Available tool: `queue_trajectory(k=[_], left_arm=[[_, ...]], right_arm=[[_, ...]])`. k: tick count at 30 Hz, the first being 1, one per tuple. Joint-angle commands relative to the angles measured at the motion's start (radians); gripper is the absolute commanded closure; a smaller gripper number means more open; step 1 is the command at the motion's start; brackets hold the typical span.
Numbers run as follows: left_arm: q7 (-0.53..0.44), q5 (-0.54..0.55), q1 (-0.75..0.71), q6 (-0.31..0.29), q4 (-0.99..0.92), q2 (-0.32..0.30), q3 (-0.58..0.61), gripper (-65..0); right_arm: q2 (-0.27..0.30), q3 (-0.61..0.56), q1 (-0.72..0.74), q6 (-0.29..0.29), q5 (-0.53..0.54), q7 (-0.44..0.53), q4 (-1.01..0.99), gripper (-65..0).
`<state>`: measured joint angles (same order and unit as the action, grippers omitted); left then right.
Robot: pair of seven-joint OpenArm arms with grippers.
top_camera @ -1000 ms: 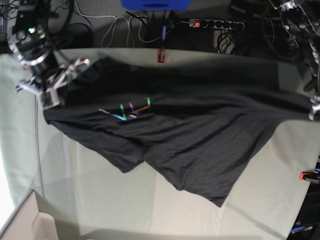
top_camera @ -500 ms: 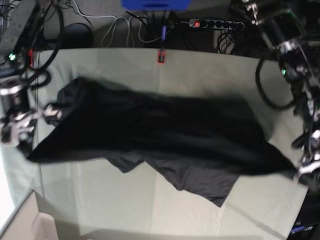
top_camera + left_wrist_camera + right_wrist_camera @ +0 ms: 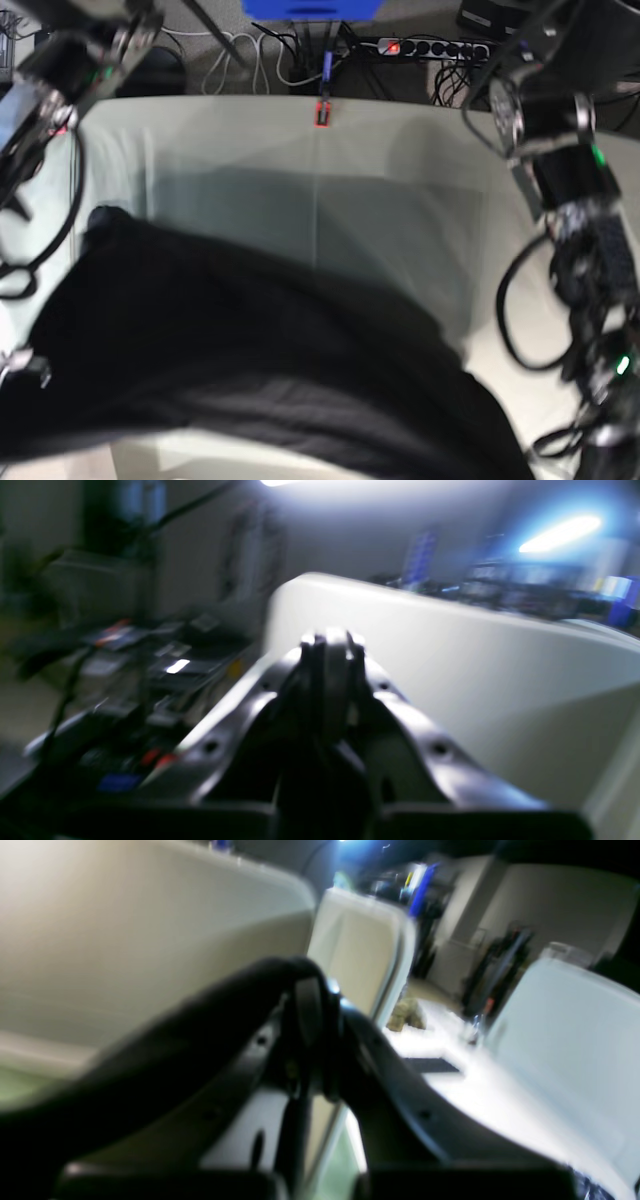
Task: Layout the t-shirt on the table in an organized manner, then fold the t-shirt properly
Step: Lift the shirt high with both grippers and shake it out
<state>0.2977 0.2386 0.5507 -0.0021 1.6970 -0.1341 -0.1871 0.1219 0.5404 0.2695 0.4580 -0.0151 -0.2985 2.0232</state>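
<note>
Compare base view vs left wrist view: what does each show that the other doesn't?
Base only: the t-shirt spread as one wide dark sheet, lifted over the table's near half, a red clamp at the far edge, both arms. Left wrist only: the left gripper close up, jaws together on dark fabric, blurred room behind. Both: pale table surface.

Black t-shirt (image 3: 250, 350) spread wide, blurred, across near half of pale green table (image 3: 330, 170).

Both arms: black segmented housings w/ silver rings, green status LEDs, looping black cables. Left gripper (image 3: 330, 645) & right gripper (image 3: 312, 990): dark curved fingers, small screw holes.
</note>
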Motion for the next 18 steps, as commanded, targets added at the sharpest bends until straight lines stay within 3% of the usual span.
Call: queue_trajectory(k=[1,10,18], left_arm=[[-0.032,-0.008,0.064,0.006,0.022,-0.005,0.011,-0.1],[-0.032,-0.008,0.257,0.006,0.143,-0.005,0.077,-0.1],[-0.032,-0.008,0.276,0.006,0.271,-0.006,0.085,-0.1]], right_arm=[[0.019,-0.001,0.049,-0.006,0.016,0.034,0.017,0.0],[0.045,-0.006,0.287,-0.006,0.016,0.032,0.012,0.0],[0.040,-0.007,0.420,-0.009,0.019,0.032,0.014,0.0]])
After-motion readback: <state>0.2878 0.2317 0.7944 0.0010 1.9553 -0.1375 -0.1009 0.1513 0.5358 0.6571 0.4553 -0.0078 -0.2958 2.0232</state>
